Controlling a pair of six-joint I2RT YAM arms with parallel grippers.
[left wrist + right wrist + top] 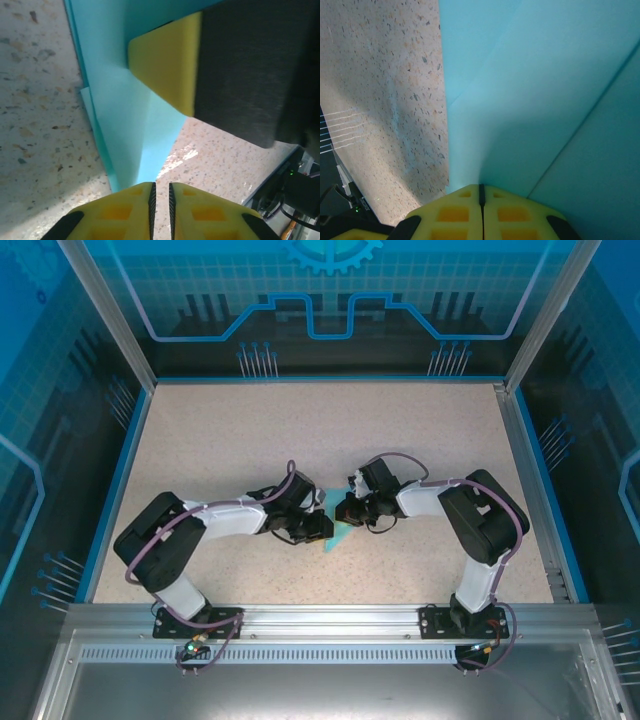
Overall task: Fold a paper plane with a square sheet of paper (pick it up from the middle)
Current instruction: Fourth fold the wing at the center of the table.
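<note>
The light blue paper (338, 534) lies folded on the speckled table between the two arms. In the left wrist view the paper (131, 125) is a pointed shape with a centre crease, its tip reaching my left gripper (161, 184). That gripper's jaws are all but shut, with a thin slit showing bare table and nothing held. A yellow finger (165, 65) of the right gripper rests on the paper's upper part. My right gripper (481, 186) is shut, tips against the layered paper (535, 100) where a crease meets them. From above, the left gripper (320, 527) and right gripper (347, 510) almost touch.
The speckled table (250, 430) stretches open behind and to both sides of the arms. Blue walls and metal posts enclose it. An aluminium rail (330, 625) with the arm bases runs along the near edge.
</note>
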